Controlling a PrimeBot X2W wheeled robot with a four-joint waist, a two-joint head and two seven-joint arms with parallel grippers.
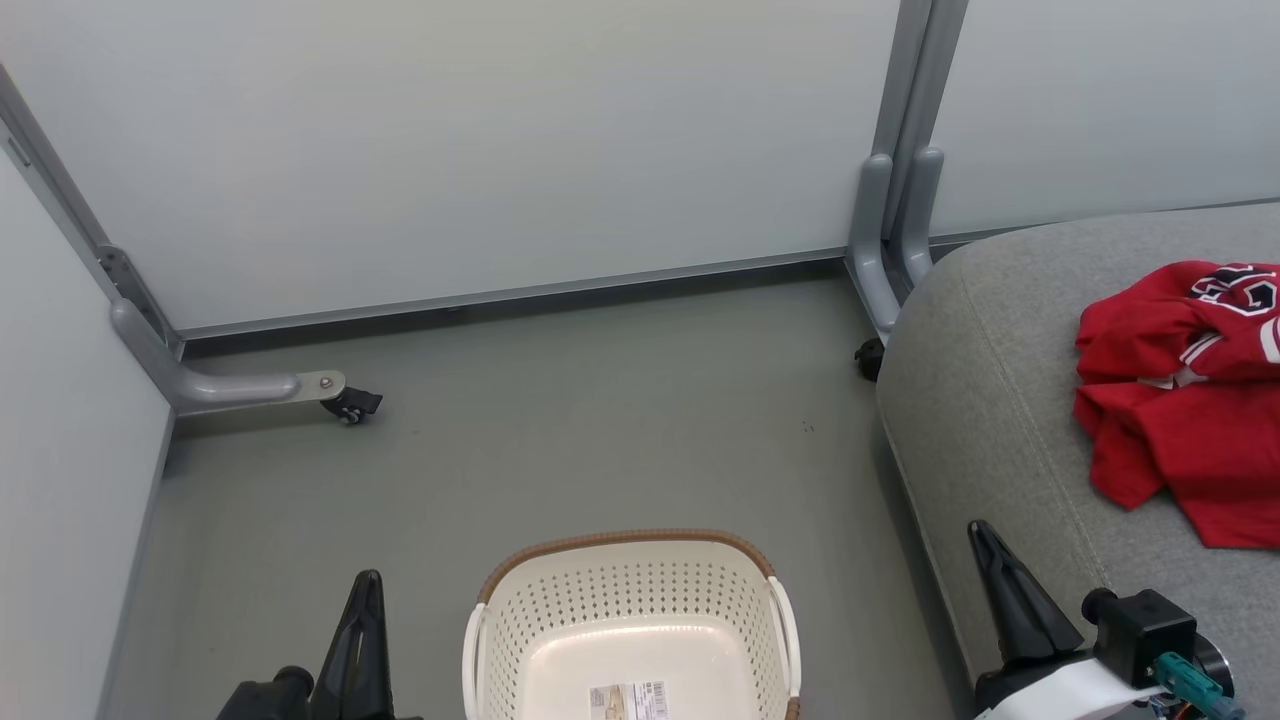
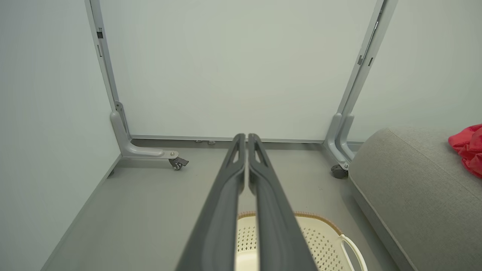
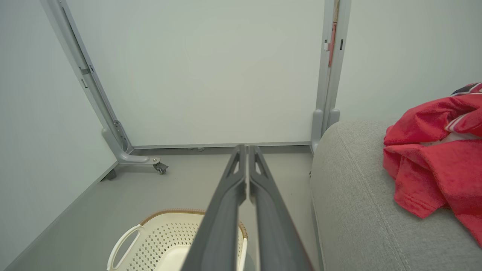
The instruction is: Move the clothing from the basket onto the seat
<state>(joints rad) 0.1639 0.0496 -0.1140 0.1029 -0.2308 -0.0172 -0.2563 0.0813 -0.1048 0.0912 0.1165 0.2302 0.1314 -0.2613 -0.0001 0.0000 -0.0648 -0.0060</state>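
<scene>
Red clothing (image 1: 1190,440), light grey seat (image 1: 990,420), brown-rimmed cream-white perforated basket (image 1: 620,592)

Pale grey-white partition panels (image 1: 500,150) stood at the back and along the left, joined by grey metal posts (image 1: 905,130). A curved grey foot (image 1: 250,388) ran out from the left corner to a small black castor (image 1: 352,405). The floor (image 1: 560,440) was plain matte grey under soft, even light.

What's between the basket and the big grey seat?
Just a strip of bare grey floor lies between the basket and the seat. Nothing sits on it. The head view shows this best.
</scene>
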